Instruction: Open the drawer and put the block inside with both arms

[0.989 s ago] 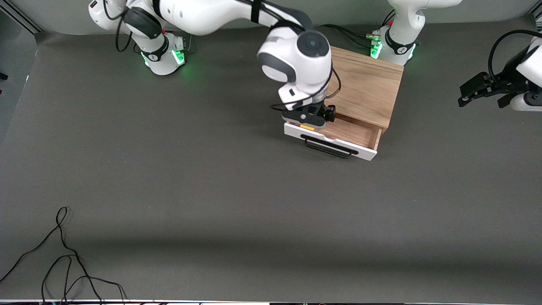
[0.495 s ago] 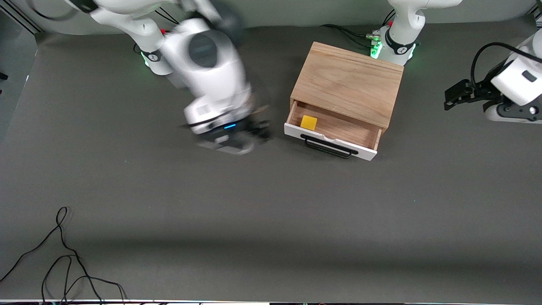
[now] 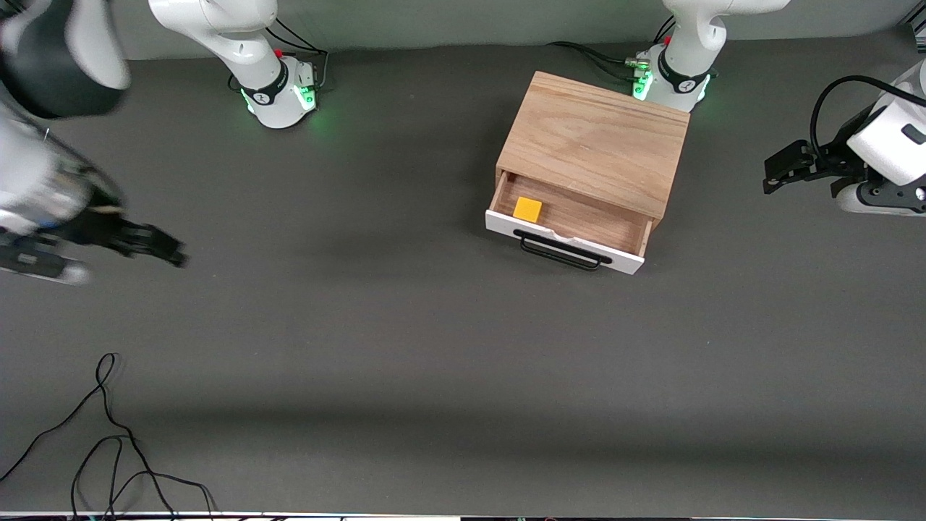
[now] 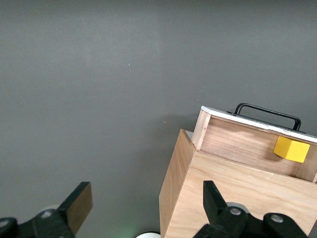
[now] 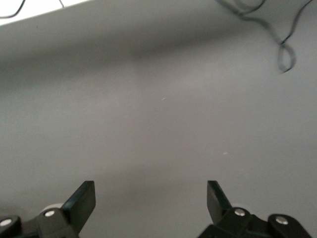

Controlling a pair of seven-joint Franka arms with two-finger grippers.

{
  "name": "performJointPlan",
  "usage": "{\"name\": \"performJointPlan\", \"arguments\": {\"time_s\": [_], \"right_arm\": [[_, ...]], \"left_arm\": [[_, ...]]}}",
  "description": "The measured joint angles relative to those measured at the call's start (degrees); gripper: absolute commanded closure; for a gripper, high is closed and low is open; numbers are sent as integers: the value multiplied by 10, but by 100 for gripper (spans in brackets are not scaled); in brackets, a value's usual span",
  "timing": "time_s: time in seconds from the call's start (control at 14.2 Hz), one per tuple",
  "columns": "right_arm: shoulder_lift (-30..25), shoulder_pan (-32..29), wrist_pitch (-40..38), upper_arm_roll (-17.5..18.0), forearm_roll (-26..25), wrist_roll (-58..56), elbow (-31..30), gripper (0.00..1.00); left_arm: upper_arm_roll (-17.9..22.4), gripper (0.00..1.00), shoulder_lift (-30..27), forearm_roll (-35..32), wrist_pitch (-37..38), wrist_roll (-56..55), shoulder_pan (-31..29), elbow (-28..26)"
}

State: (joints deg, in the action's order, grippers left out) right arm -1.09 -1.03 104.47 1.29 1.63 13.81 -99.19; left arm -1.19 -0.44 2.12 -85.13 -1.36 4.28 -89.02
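In the pulled-out white-fronted drawer [image 3: 566,226] of the light oak box cabinet [image 3: 597,141], a small bright yellow cube block [image 3: 528,210] rests on the wood floor, at the end toward the right arm's side of the surface and close to the white front panel. The drawer's long black wire handle [image 3: 561,251] faces the front camera. The left wrist view shows the same block [image 4: 291,149] inside the open drawer [image 4: 247,141], with the handle [image 4: 268,112] partly cut by the drawer front.

No brand, label or writing can be read on the cabinet, the block or the dark grey surface [image 3: 405,347].

The left gripper [image 3: 785,167] hangs over the surface at the left arm's end, well apart from the cabinet; its fingers [image 4: 78,206] are spread wide and hold nothing. The right gripper [image 3: 145,242] is over the surface at the right arm's end, blurred in the front view and with much of its arm cut off by the edge; the right wrist view shows its fingers [image 5: 81,200] wide apart and bare, over plain surface.

A loose black cable [image 3: 108,441] lies coiled on the surface near the front camera, at the right arm's end, and runs off the edge; part of it [image 5: 277,29] shows in the right wrist view.
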Motion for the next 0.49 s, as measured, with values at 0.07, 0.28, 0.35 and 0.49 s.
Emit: {"name": "performJointPlan", "arguments": {"time_s": [0.07, 0.28, 0.35, 0.49], "right_arm": [[-14, 0, -9, -7, 0, -10, 2, 0], [-32, 9, -61, -7, 0, -51, 9, 0], [-29, 11, -65, -7, 0, -65, 9, 0], [-15, 13, -65, -6, 0, -78, 9, 0]], "left_arm": [[0, 0, 1, 0, 0, 0, 0, 3], [0, 0, 6, 0, 1, 0, 0, 12], [0, 0, 8, 0, 1, 0, 0, 15], [0, 0, 14, 0, 12, 0, 0, 27]]}}
